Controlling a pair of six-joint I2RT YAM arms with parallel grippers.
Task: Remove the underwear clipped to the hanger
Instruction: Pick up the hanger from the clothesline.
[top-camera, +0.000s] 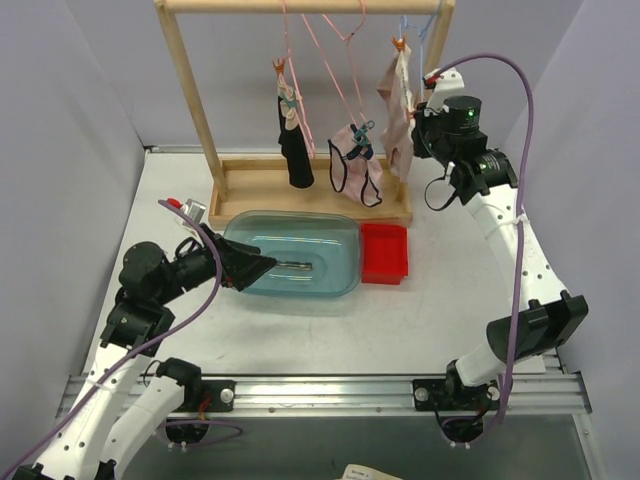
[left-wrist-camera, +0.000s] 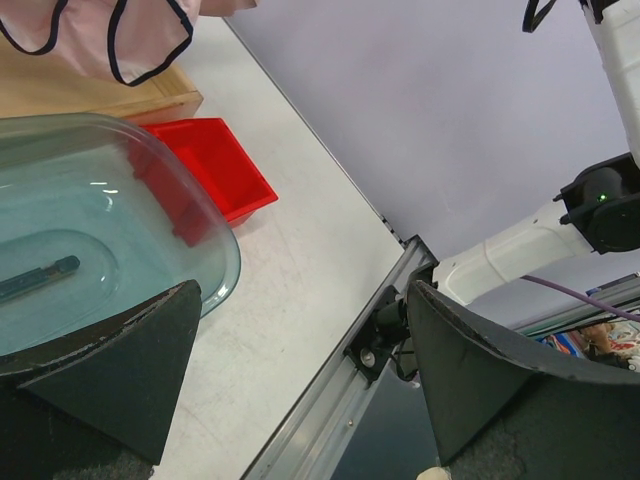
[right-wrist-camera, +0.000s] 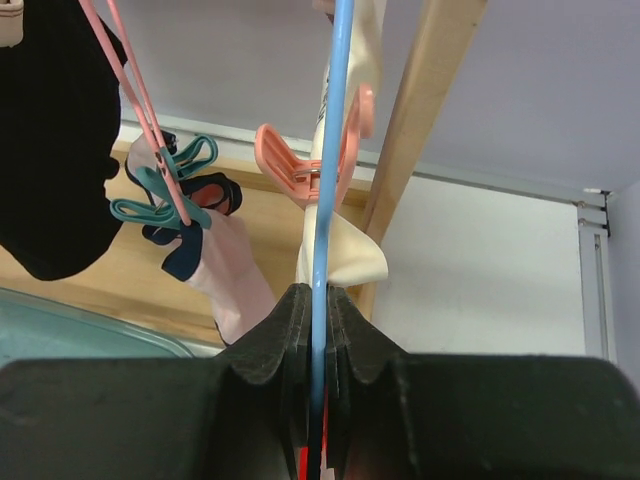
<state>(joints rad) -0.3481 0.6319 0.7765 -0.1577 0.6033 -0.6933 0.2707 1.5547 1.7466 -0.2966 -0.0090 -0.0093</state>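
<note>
- Rack (top-camera: 188, 105): a wooden frame at the far side of the table, with thin hangers hooked on its top bar.
- Underwear: three pieces hang inside the rack, all of them clipped on.
- The black piece (top-camera: 296, 152) is nearest the rack's left post.
- The dark-trimmed pink piece (top-camera: 356, 172) hangs at mid-rack, low over the rack's base.
- The pale piece (top-camera: 397, 115) hangs by the rack's right post.
- Right gripper (right-wrist-camera: 318, 312): up by the rack's right post, with its fingers pinched tight on the wire of the blue hanger (right-wrist-camera: 335, 120). The pale piece hangs right behind the fingers; I cannot tell whether they also catch the cloth.
- Peach pin (right-wrist-camera: 300, 168): clamps the pale piece to the blue hanger, just above the fingers.
- Teal pin (right-wrist-camera: 152, 202): on a pink hanger (right-wrist-camera: 135, 95), further in toward mid-rack.
- Left gripper (left-wrist-camera: 300, 292): in front of the rack and high over the table, spread wide and holding nothing.
- Tub (top-camera: 345, 240): a clear teal tub just in front of the rack's base, under the left gripper's tips.
- Red bin (top-camera: 385, 255): in front of the rack's right end, touching the tub.
</note>
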